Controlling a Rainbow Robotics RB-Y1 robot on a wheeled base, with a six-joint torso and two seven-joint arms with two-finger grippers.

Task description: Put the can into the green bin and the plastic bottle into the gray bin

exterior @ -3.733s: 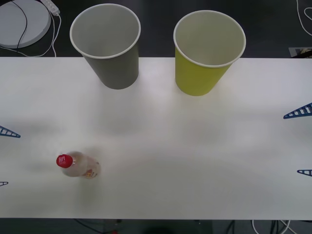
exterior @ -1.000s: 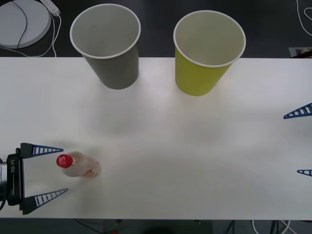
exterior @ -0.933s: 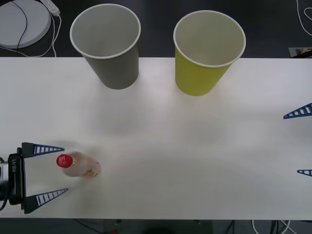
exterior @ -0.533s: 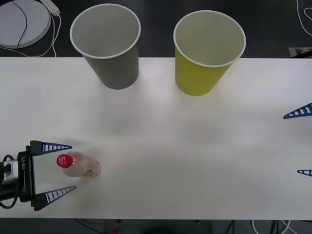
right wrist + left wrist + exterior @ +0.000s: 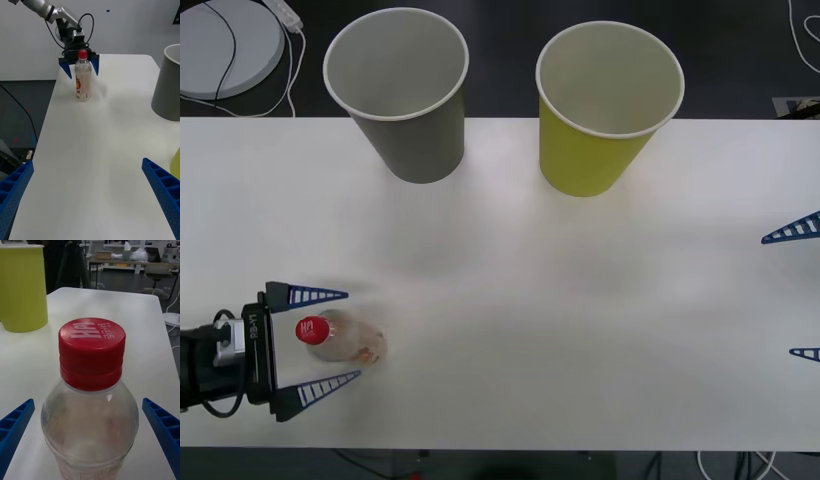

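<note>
The plastic bottle [image 5: 345,341] stands upright near the table's front left, clear with a red cap [image 5: 92,348] and a red-and-yellow label [image 5: 78,84]. My left gripper [image 5: 352,335] is open, one blue finger on each side of the bottle, not touching it. The gray bin [image 5: 405,100] stands at the back left and the green bin [image 5: 605,110] at the back right, both upright with nothing seen inside. My right gripper [image 5: 778,296] is open at the table's right edge, far from the bottle. The can is out of view.
The white table [image 5: 580,330] has bare room between the bottle and the bins. A round white disc with cables [image 5: 225,40] lies on the dark floor beyond the back left corner. Chairs and desks stand in the room behind.
My left gripper has come in from the left edge and moved right, so its open fingers now flank the bottle. The bottle, the bins and the right gripper have not moved.
</note>
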